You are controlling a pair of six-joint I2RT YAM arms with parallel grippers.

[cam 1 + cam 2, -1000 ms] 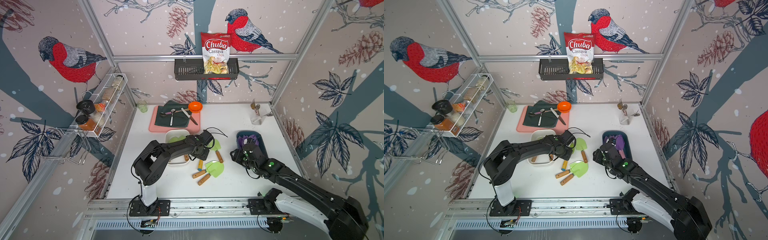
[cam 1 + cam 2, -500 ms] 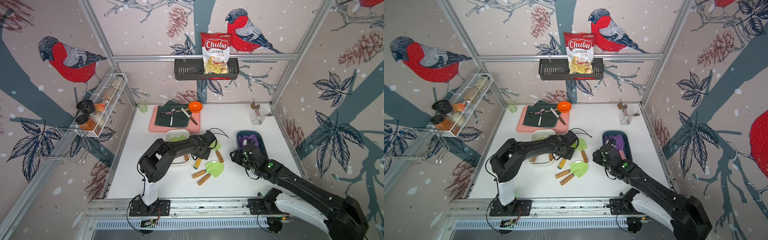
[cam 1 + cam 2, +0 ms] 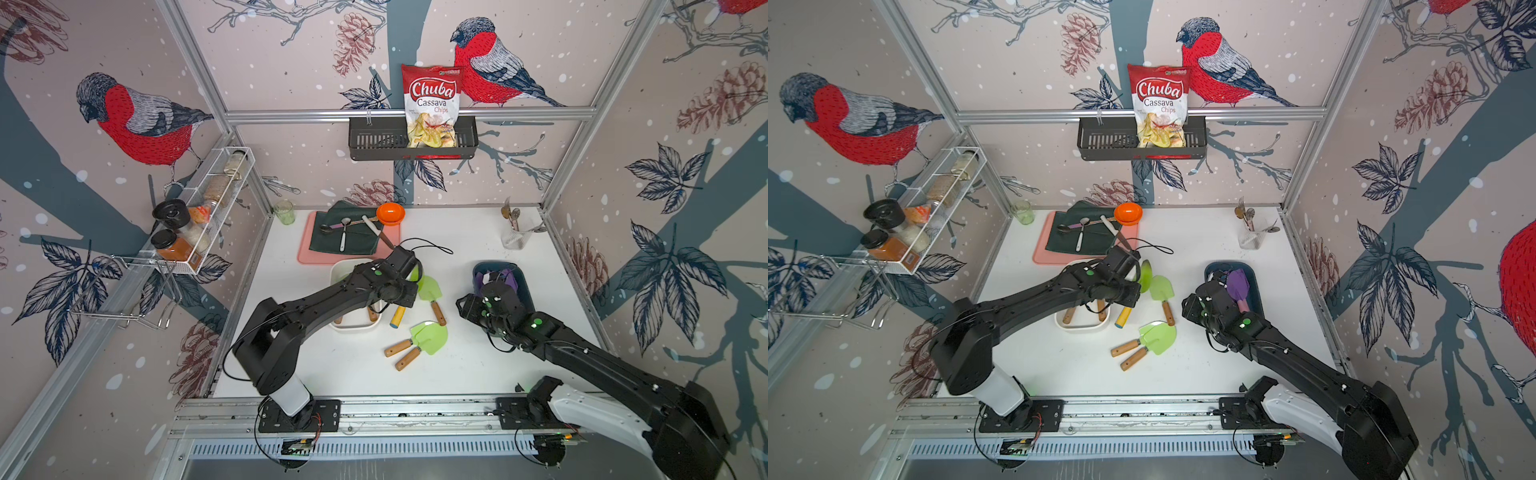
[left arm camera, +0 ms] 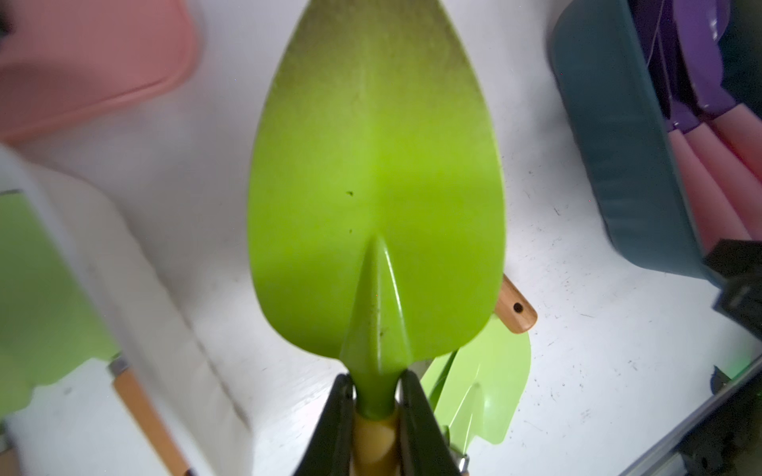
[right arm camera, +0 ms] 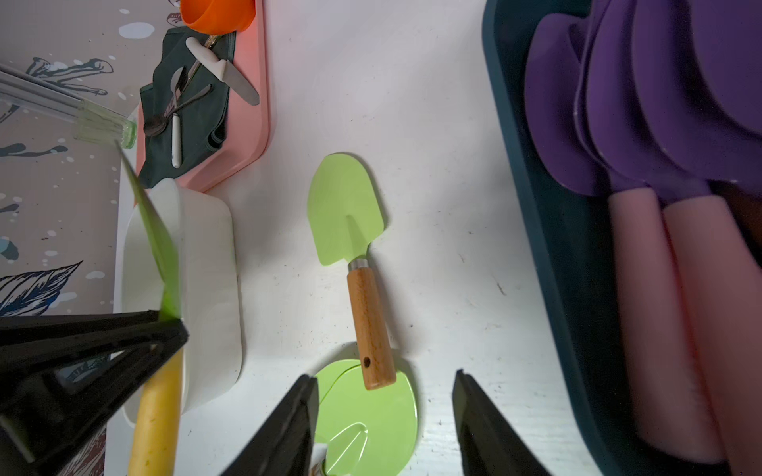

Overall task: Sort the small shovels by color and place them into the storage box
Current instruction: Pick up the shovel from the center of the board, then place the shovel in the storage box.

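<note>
The left hand (image 4: 377, 391) is closed firmly on the yellow-handled shovel (image 4: 375, 185). Its two jaws press the neck, where the green blade meets the handle. In the right wrist view this shovel is seen from the side, with its blade turned on edge, just beside the white box (image 5: 206, 247). In a top view the white box holds green shovels. Only two wooden handles (image 3: 372, 313) of them show there, because the left arm covers the rest.

The right hand (image 5: 385, 374) is open, its jaws well apart and with nothing gripped between them. It hovers above the worktop (image 3: 457, 249), near the dark blue box (image 5: 548, 247).

Three more green shovels lie loose on the worktop between the two boxes. One is a single shovel (image 5: 350, 214) with a wooden handle. The other two are an overlapped pair (image 3: 428, 336) whose blades lie one on the other. The handle end of the single shovel reaches over the blade of the pair.

The purple shovels (image 5: 618, 123) with pink handles lie together inside the dark blue box. Their blades overlap and all of them point the same way.
</note>
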